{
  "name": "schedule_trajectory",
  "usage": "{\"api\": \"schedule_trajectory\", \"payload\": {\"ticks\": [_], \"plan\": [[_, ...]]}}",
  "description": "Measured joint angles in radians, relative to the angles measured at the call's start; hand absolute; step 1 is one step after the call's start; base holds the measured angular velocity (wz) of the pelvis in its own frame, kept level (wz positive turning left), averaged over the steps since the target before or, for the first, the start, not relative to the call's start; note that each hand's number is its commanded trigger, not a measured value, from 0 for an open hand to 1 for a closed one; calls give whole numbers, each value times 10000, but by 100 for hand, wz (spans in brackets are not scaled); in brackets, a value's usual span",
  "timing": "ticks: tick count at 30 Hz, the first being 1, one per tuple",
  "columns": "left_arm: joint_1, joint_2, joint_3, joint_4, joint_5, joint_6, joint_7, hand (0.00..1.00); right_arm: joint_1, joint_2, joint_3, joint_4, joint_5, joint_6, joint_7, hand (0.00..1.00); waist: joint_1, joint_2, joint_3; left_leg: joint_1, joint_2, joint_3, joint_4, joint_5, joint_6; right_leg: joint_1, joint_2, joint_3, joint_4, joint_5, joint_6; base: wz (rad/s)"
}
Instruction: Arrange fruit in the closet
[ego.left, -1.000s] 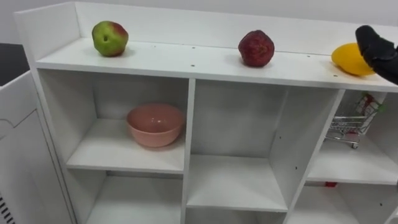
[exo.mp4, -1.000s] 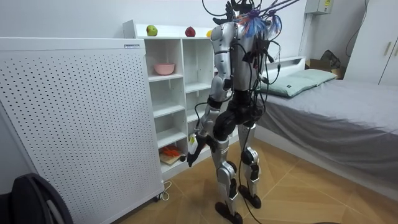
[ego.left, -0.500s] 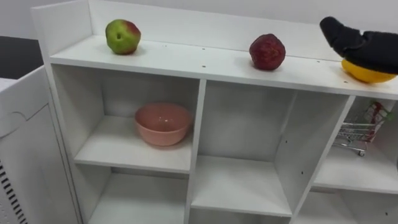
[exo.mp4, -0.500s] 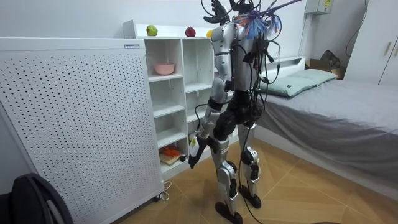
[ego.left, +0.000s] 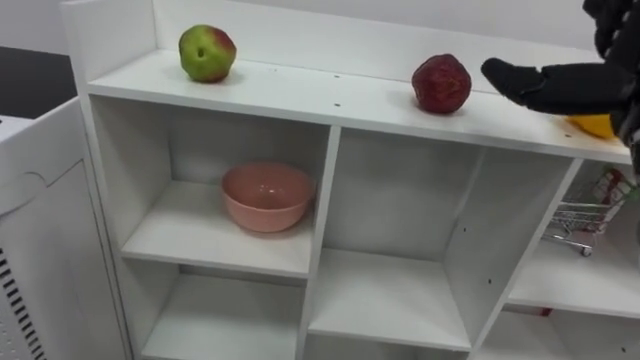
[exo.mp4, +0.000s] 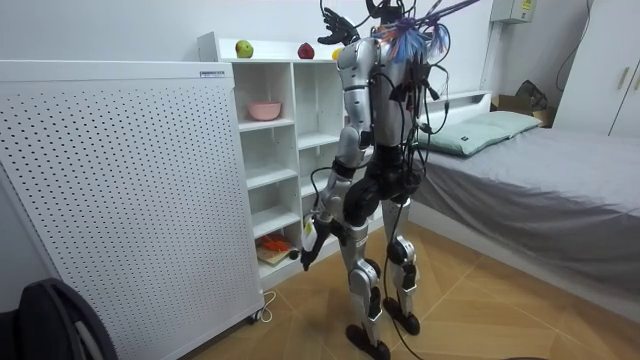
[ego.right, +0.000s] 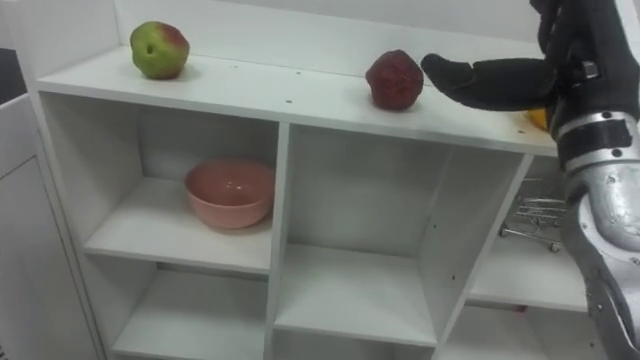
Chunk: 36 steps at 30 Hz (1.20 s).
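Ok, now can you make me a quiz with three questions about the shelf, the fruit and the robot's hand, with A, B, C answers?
1. Where is the pink bowl?
A) on the top shelf
B) in the upper left compartment
C) on the floor

2. How many fruits sit on the top shelf?
A) one
B) five
C) three

3. How is the right hand?
A) open, fingers straight
B) curled round the bowl
C) shut in a fist

Answers:
1 B: the bowl rests in the compartment under the green-red apple.
2 C: the apple, a dark red fruit and a yellow fruit partly behind the hand.
3 A: its fingers stretch out flat over the shelf, towards the red fruit.
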Motion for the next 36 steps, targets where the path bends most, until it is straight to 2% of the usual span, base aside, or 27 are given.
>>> {"api": "schedule_trajectory", "payload": {"ticks": [4, 8, 16, 27, 29, 31, 36], "plan": [[3, 120, 1, -71, 0, 38, -148, 0, -150, -61, 312, 122, 20, 3, 341, 0, 22, -97, -58, 35, -1, -28, 1, 0, 0, 48, 0, -15, -4, 0, 0, 2], [-20, 222, 0, -76, -1, 40, -160, 0, -163, -207, 494, 283, 76, 2, 574, 0, 196, -109, -37, 47, -9, -58, 11, 1, 1, 65, -12, -64, -14, 0, 0, 1], [-3, 241, -3, -70, -5, 41, -154, 0, -176, -208, 744, 283, 50, 2, 760, 0, 490, -52, 4, 40, 7, -40, 18, 17, -7, 51, -16, -172, 3, 0, 0, 0], [20, 241, -3, -70, -6, 43, -139, 0, -534, -208, 776, 318, 49, -7, 988, 0, 510, -41, 11, 11, 2, -70, 1, 16, -7, 27, -20, -220, 0, 0, 0, 0], [-18, 248, -3, -68, -8, 51, -140, 0, -535, -208, 785, 616, 154, -9, 1129, 0, 513, -10, 33, 11, 3, -74, 7, 17, -7, 32, -20, -211, 2, 0, -1, 0], [-23, 249, -2, -68, -9, 54, -140, 0, -535, -208, 786, 879, 285, -3, 1230, 0, 513, -26, 22, 2, 4, -74, 14, 17, -7, 29, -19, -201, 1, 0, -1, 0], [-26, 251, -3, -67, -6, 263, -144, 0, -535, -208, 872, 1502, 829, 122, 1541, 0, 502, -26, 20, -62, 3, -76, 51, 17, -7, -3, -18, -208, 0, 0, -1, 0]]}}
